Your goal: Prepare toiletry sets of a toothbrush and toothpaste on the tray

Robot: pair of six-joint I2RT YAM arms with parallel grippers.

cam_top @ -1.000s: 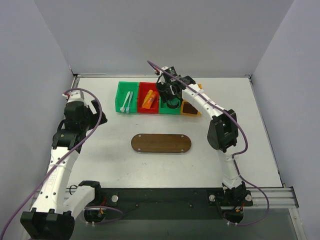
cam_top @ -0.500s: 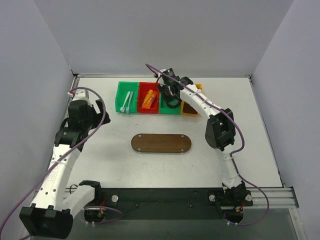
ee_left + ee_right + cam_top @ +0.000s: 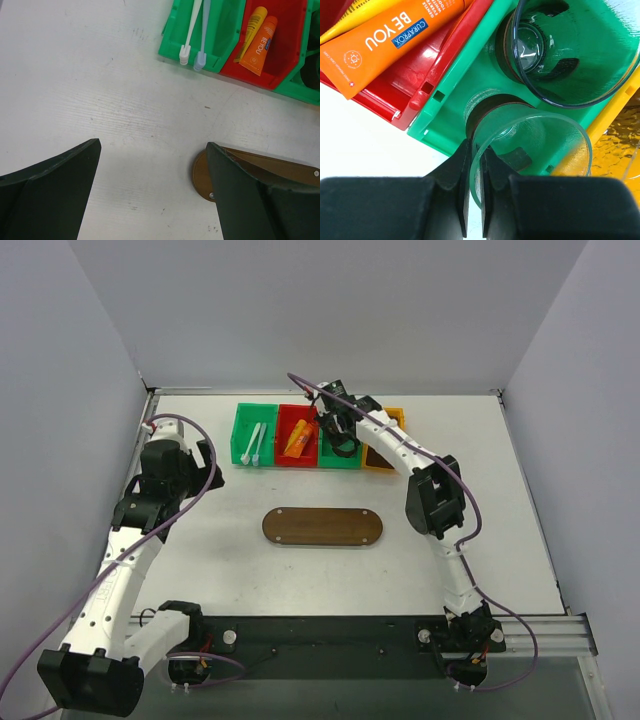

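Note:
A white toothbrush and a light-blue one lie side by side in the left green bin (image 3: 240, 435); they also show in the top view (image 3: 256, 445). An orange toothpaste tube (image 3: 390, 40) and a yellow one (image 3: 251, 25) lie in the red bin (image 3: 415, 80). The dark-brown oval tray (image 3: 322, 527) lies bare at mid-table. My left gripper (image 3: 153, 145) is open and empty above the table, by the tray's left end (image 3: 202, 175). My right gripper (image 3: 476, 150) is shut on the rim of a clear glass cup (image 3: 530, 145) in the second green bin (image 3: 450, 125).
A second clear cup (image 3: 570, 50) sits behind the held one in the same green bin. A yellow bin (image 3: 620, 150) stands at the right end of the row of bins along the table's far side. Grey walls enclose the table.
My left arm has barely moved. My right gripper has come down slightly and closed over the second green bin.

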